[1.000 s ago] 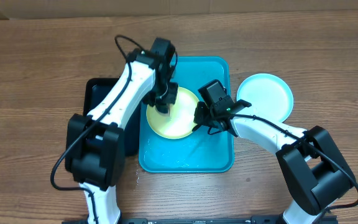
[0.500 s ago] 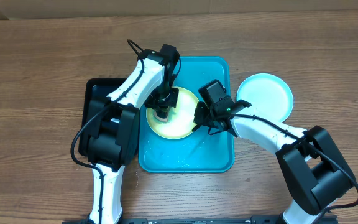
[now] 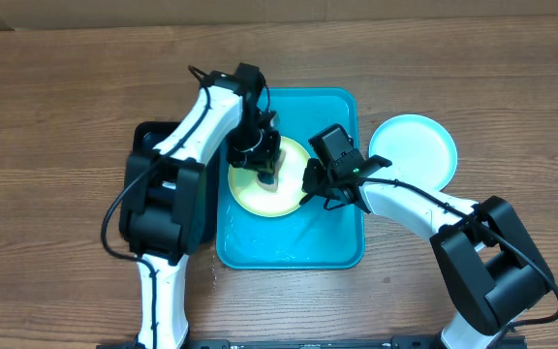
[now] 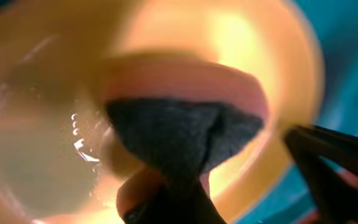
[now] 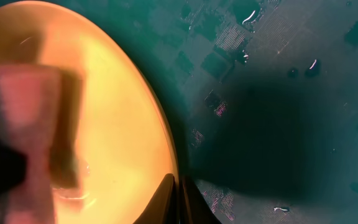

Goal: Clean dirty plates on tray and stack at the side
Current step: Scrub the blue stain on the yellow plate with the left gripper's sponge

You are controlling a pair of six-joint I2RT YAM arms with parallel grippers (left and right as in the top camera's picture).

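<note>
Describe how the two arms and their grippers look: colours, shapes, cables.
The left arm and right arm look alike: white tubular links joined by bulky black joint housings. A thin black cable loops loosely beside each arm. The left gripper and right gripper are black, ending in slim dark fingers.

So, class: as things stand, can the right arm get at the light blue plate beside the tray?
Probably yes, once it lets go: its fingers are shut on the yellow plate's rim. The light blue plate lies bare on the table beside that arm.
</note>
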